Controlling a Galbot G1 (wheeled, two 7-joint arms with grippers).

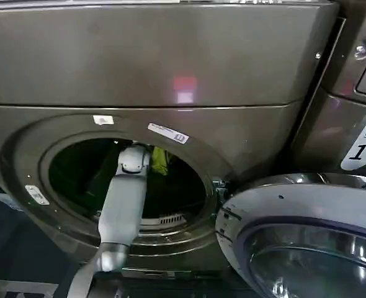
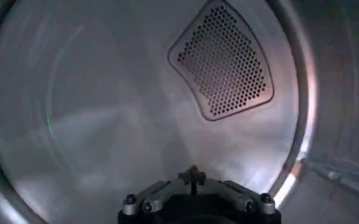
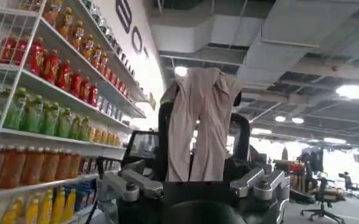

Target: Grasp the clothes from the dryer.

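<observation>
Bronze-grey metal fills the head view: the dryer (image 1: 170,68) stands square ahead, with a like bronze machine (image 1: 350,118) bearing a white "1" sticker (image 1: 363,146) just beside it. Nearest, low on the right, the dryer's silver-rimmed glass door (image 1: 307,242) hangs swung open, clear of the round porthole (image 1: 127,180). The left arm (image 1: 124,205) rises from below and reaches through that opening, its grey body covering the middle of the drum. The left gripper's fingers are closed. Just past the wrist, a patch of lime-green clothes (image 1: 160,160) shows inside. Deepest, the drum's back wall carries a perforated vent plate (image 2: 225,61).
</observation>
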